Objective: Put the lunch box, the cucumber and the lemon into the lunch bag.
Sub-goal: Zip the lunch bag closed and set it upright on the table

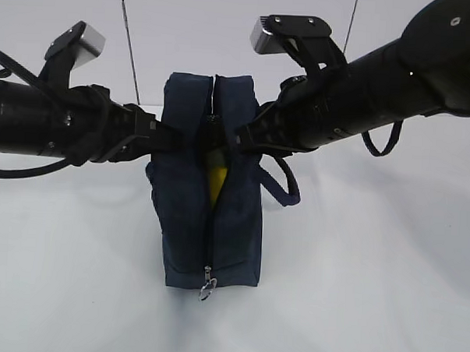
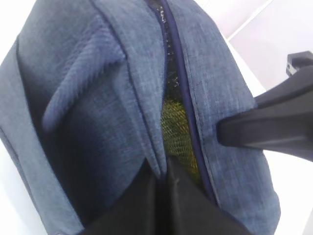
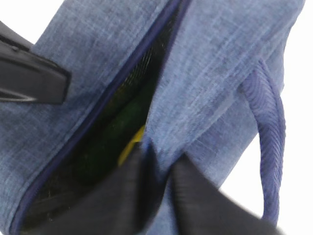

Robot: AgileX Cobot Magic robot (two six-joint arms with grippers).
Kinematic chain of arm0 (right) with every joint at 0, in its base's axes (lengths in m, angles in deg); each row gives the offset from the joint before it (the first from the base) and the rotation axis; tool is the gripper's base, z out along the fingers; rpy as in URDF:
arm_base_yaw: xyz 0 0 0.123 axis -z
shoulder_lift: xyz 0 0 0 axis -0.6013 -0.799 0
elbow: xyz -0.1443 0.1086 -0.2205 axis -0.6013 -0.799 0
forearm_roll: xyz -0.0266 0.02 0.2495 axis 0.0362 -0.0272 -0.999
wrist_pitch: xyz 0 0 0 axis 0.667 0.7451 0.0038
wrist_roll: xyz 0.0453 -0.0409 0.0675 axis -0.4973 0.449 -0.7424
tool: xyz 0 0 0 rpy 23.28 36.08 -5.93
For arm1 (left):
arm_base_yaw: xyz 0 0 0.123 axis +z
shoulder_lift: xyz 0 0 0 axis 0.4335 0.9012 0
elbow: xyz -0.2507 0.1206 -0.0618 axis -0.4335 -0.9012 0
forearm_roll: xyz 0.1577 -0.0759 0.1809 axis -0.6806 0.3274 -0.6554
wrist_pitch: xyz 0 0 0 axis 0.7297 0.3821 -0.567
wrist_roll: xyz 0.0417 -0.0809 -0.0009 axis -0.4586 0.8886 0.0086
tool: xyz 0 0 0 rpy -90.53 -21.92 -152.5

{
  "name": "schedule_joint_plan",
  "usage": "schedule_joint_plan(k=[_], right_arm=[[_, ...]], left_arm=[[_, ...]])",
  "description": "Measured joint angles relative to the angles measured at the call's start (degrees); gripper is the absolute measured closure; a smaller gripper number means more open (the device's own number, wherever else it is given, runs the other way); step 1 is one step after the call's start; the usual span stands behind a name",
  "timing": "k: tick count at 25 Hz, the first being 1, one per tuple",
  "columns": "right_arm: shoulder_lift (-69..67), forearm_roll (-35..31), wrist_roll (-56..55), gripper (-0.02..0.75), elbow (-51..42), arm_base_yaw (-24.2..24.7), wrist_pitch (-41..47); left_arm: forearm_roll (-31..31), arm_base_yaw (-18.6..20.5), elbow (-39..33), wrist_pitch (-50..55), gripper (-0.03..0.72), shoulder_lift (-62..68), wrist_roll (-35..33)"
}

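We judge the packing nearly finished: the lunch bag [image 1: 210, 198] stands on the surface [image 1: 370, 291], the lemon [image 1: 217, 183] showing yellow inside its slit, and the left gripper [image 2: 159, 183] and right gripper [image 3: 159, 159] each pinch one flap.

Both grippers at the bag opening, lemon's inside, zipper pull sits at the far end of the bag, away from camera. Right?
Not quite: the zipper pull hangs at the near end of the lunch bag, toward the camera, as the exterior view shows. The rest holds: the left gripper and right gripper are both at the opening, and the yellow lemon shows through the gap.
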Motion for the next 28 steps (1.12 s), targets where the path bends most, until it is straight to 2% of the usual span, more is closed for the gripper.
schedule_joint_plan(k=[4, 6, 11, 14, 20, 23, 28], right_arm=[[-0.22, 0.5, 1.0, 0.725, 0.0, 0.0, -0.78], [-0.22, 0.5, 2.52, 0.688, 0.0, 0.0, -0.4], [-0.22, 0.52, 3.69, 0.39, 0.0, 0.0, -0.4], [-0.22, 0.52, 3.69, 0.306, 0.0, 0.0, -0.4], [-0.22, 0.52, 3.79, 0.283, 0.0, 0.0, -0.4], [0.42, 0.52, 3.81, 0.283, 0.0, 0.0, -0.19], [3.14, 0.52, 3.81, 0.282, 0.0, 0.0, 1.36]], left_arm=[[0.5, 0.0, 0.14, 0.0, 0.694, 0.64, -0.36], [0.54, 0.0, 0.18, 0.0, 0.694, 0.73, -0.36], [0.54, 0.0, 0.18, -0.1, 0.676, 0.73, -0.39], [0.54, 0.0, 0.18, -0.19, 0.6, 0.86, -0.48], [0.42, 0.0, 0.49, 3.88, 0.395, 0.86, -0.6], [0.42, 0.0, 1.37, 4.23, 0.365, 0.07, -0.85], [0.32, 0.0, 1.72, 3.45, 0.357, -3.1, -2.2]])
